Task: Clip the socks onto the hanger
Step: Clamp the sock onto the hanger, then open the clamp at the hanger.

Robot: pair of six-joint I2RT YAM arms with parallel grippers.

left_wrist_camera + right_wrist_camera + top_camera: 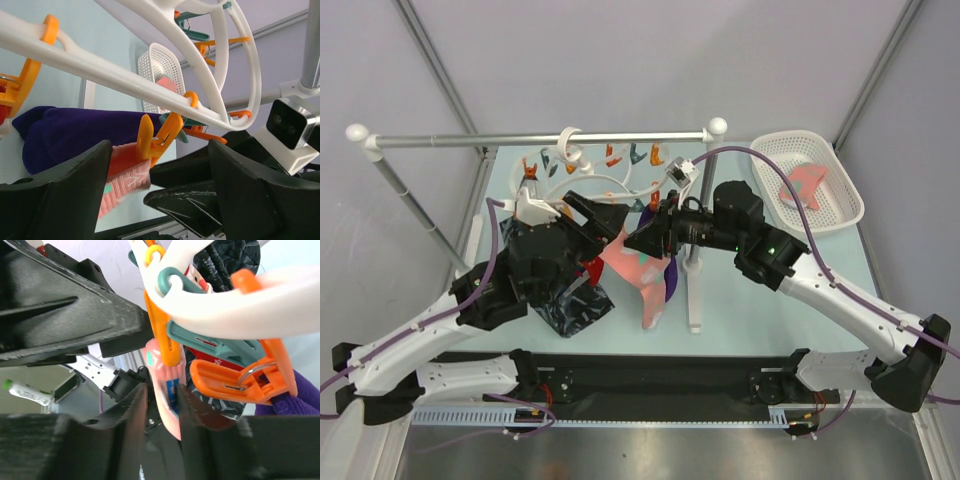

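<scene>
While the pink sock (638,265) hangs at an orange clip (150,137) under the white hanger (125,80), the left gripper (160,167) gapes wide around that clip. The right gripper (162,410) sits narrow about the sock, perhaps pinching it; I cannot tell.

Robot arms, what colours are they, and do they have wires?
The left arm and right arm have white shells near the bases and black wrists. A thin purple cable loops along each. The right arm shows a small green light. The fingers are chunky and black.
</scene>
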